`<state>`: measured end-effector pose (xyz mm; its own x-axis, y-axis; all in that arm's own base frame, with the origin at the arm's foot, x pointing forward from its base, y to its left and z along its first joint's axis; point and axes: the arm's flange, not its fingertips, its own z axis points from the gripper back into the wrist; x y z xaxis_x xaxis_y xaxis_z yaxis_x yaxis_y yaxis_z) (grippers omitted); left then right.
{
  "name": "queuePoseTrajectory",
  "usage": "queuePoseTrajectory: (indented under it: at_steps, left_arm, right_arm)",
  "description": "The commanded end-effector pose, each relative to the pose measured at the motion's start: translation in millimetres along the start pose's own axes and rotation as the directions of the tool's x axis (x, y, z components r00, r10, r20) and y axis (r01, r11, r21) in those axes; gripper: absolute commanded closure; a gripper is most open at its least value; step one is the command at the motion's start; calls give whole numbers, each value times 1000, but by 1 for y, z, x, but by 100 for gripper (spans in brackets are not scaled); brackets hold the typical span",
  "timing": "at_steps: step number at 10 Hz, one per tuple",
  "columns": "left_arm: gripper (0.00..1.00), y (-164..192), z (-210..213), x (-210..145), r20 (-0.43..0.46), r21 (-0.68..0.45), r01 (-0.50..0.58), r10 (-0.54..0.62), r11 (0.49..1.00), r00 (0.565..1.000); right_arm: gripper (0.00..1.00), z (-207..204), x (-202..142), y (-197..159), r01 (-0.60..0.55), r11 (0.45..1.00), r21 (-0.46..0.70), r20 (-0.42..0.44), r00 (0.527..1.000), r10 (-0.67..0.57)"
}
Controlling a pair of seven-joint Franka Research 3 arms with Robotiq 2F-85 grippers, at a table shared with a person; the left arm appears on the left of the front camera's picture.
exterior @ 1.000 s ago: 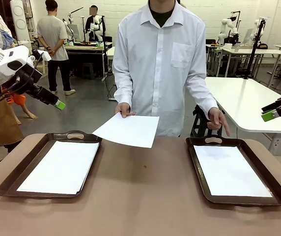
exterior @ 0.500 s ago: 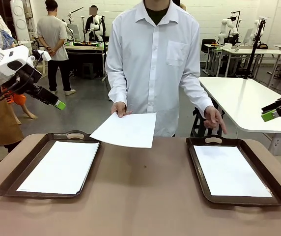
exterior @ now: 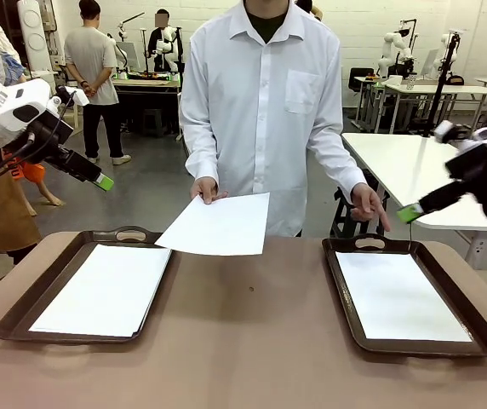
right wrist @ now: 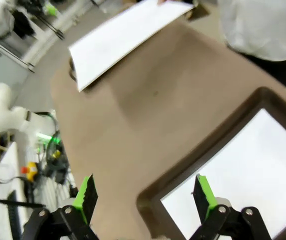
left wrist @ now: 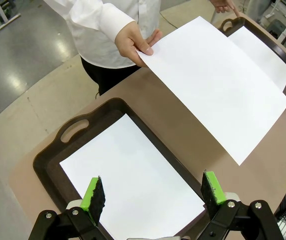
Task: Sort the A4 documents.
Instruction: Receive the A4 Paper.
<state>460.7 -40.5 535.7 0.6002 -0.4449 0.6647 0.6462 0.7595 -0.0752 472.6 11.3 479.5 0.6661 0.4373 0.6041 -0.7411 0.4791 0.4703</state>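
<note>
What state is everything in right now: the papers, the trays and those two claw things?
Held sheet: in the person's hand, lifted over the table between the trays.
Left tray: flat on the table, white sheet lying in it.
Right tray: flat on the table, white sheet lying in it.
Left gripper: open, empty, above the left tray.
Right gripper: open, empty, above the right tray's edge.

A brown tabletop is seen in the foreground. Behind it, a grey floor and a white brick wall are noted. White tables stand at right; a dark bench stands at far left, with people beside it.
</note>
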Motion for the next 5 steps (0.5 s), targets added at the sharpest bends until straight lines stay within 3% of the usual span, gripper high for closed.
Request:
queuePoseTrajectory:
  at_steps: [1, 5]
  left_arm:
    - [0, 1, 1, -2, 5, -9, 1, -1, 1000, 1000]
    - [0, 1, 1, -2, 5, -9, 1, -1, 1000, 1000]
  right_arm:
    - [0, -13, 25, -7, 147, 978, 151, 29, 988, -153]
    - [0, -76, 52, -15, 264, 922, 282, -37, 964, -265]
